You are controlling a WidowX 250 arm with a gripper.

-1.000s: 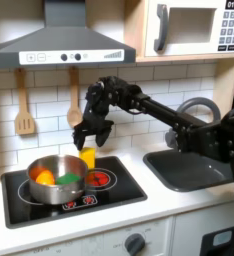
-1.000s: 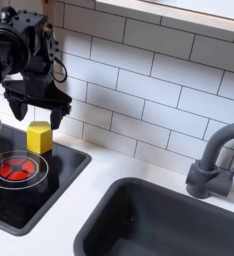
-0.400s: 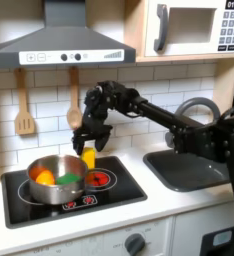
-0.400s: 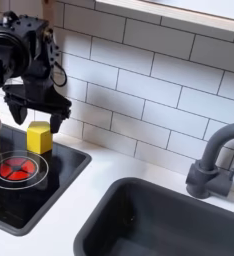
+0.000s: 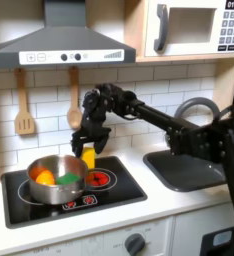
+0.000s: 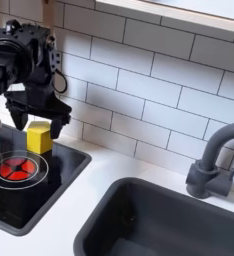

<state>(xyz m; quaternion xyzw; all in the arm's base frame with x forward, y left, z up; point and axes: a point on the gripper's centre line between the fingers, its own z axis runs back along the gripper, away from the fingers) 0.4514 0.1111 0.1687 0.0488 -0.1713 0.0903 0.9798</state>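
In both exterior views, lower than a second ago: black gripper (image 6: 35,121) (image 5: 88,146) with jaws spread open, now straddling the small yellow block (image 6: 39,137) (image 5: 88,157) standing on the black toy stovetop (image 6: 49,185) just below and between them, silver pot (image 5: 57,181) left untouched.

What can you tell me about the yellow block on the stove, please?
The yellow block is a small cube-like piece, plain yellow with a matte look, perhaps wood or plastic. It stands upright on the black stove top, at the back edge near the white tile wall, beside the red burner. The open gripper hangs just above it, one finger on each side; whether they touch the block cannot be told.
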